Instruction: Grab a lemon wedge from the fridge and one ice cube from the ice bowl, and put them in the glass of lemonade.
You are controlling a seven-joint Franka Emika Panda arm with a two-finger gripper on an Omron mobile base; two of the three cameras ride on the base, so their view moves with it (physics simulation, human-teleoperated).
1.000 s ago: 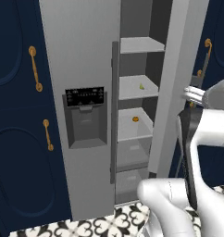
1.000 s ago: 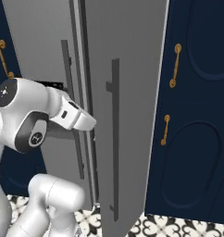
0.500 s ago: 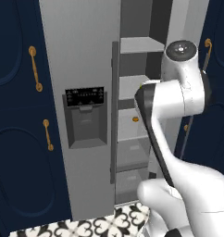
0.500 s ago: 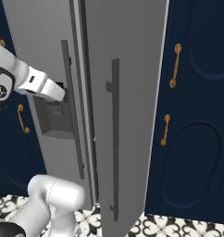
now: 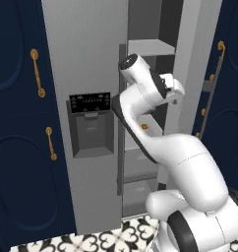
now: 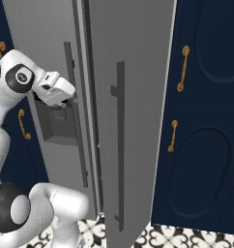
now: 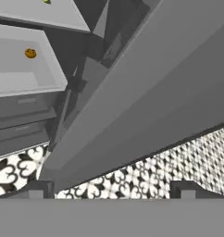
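Fridge (image 5: 86,59) right door swung open, end effector (image 5: 176,93) up at the shelves, fingers spread wide around nothing. Lemon wedge (image 7: 46,1) on upper shelf, orange item (image 7: 30,53) below. Dispenser panel (image 5: 90,102) text too tiny to read.

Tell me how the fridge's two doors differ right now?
The left door is shut, the right door swung open, baring shelves. The left door carries a black dispenser panel; the right door's face is plain. Both are grey with long dark vertical handles.
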